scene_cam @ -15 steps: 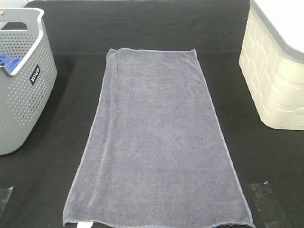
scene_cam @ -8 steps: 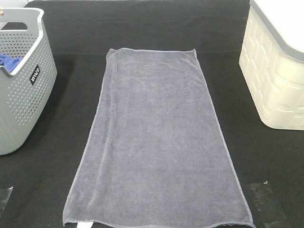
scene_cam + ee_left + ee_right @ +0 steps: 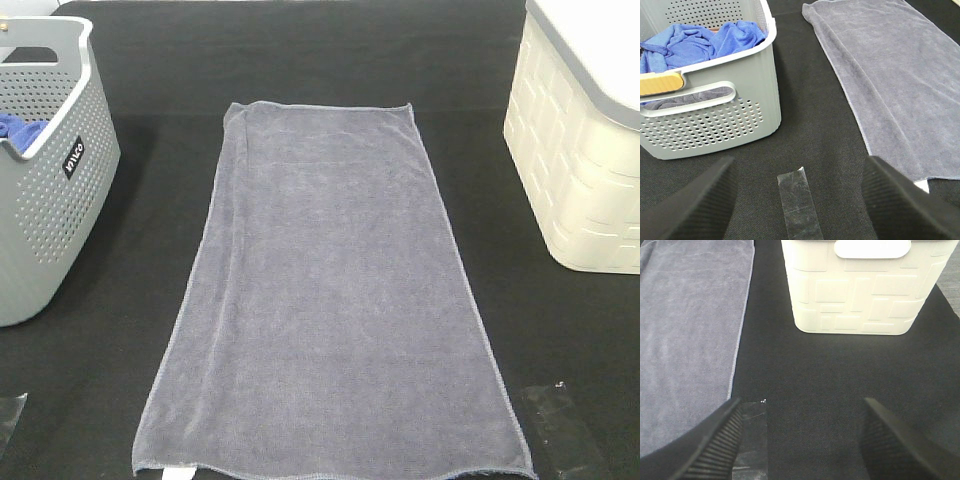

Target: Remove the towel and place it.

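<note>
The grey-lavender towel (image 3: pixel 335 300) lies spread flat on the black table, long side running front to back, a small white tag at its near left corner. It also shows in the left wrist view (image 3: pixel 895 85) and the right wrist view (image 3: pixel 687 335). My left gripper (image 3: pixel 800 200) is open and empty above the table between the grey basket and the towel. My right gripper (image 3: pixel 800 440) is open and empty above the table between the towel and the cream basket. Neither gripper shows in the exterior high view.
A grey perforated basket (image 3: pixel 45 200) at the left holds a bright blue cloth (image 3: pixel 700 40). A cream basket (image 3: pixel 585 150) stands at the right. Clear tape strips (image 3: pixel 799 207) (image 3: pixel 750 440) lie on the table near the front edge.
</note>
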Available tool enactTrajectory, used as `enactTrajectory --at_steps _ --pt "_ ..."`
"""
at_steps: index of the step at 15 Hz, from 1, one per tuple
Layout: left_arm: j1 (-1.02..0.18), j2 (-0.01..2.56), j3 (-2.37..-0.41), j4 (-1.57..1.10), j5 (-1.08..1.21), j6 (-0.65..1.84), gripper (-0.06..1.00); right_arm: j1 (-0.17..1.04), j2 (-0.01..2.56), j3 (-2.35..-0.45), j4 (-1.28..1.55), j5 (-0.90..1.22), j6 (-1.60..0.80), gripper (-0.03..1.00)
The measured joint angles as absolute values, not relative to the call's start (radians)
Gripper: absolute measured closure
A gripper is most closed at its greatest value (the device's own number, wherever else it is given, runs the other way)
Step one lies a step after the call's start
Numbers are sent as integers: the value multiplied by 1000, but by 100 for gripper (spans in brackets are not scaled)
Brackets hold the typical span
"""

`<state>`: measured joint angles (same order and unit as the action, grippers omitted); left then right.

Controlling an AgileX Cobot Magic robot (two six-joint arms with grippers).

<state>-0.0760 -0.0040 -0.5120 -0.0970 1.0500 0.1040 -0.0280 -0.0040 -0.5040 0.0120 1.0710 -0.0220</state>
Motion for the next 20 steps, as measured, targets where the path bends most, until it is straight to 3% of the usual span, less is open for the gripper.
enactTrajectory --at_steps 3,20 --pt "-36 -4 -512 -97 1050 104 27 -28 -6 -504 12 1071 -22 34" --pt "-64 -4 -512 -89 1050 104 27 -28 -6 -504 12 1071 -22 34"
